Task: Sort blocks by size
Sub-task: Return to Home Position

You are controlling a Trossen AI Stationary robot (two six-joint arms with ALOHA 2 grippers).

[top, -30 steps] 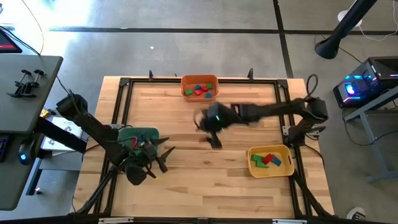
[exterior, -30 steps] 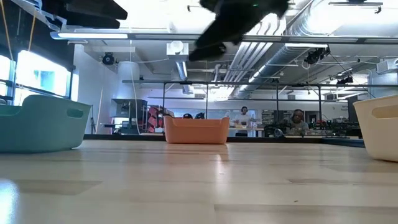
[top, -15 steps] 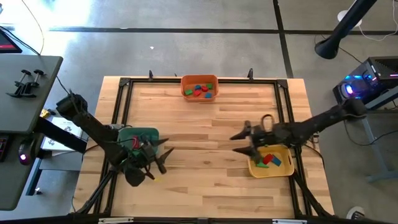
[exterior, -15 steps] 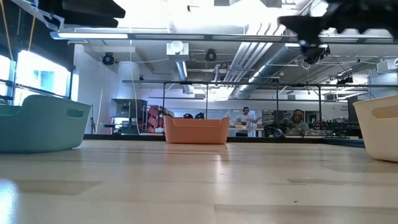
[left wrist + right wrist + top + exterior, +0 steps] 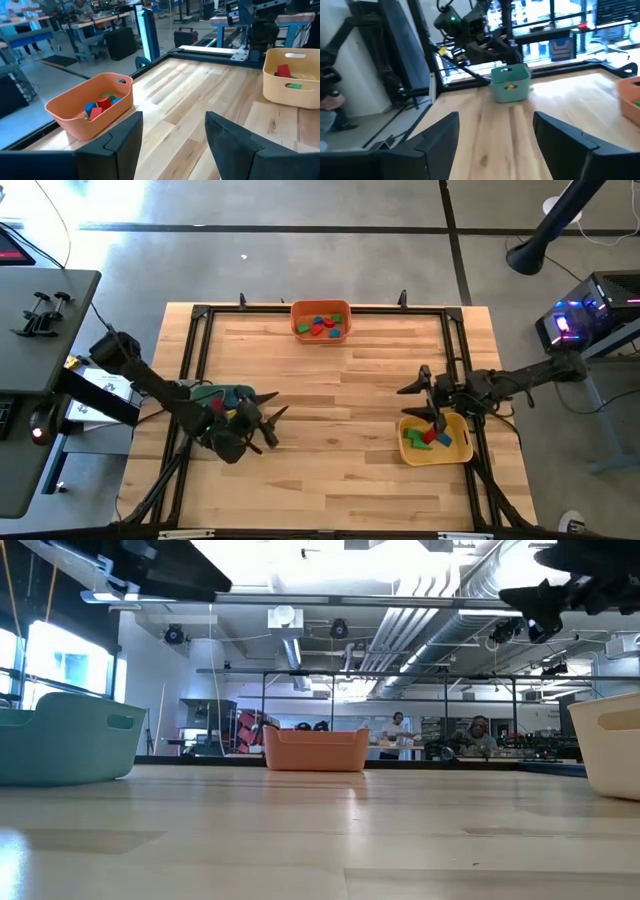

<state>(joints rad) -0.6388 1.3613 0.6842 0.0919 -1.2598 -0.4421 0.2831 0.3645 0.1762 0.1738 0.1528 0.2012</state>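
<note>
My left arm (image 5: 150, 385) lay folded low on my left side, and the left gripper (image 5: 271, 418) pointed inward with its two fingers (image 5: 117, 145) spread apart, nothing between them. My right arm (image 5: 520, 377) reached in from my right side, and the right gripper (image 5: 424, 406) hung raised, its fingers (image 5: 440, 142) likewise parted and empty.

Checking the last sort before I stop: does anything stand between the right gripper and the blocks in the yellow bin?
Nothing visible does. The right gripper hangs open and empty above the yellow bin, its blocks lying uncovered inside. The left gripper waits open by the green bin.
</note>
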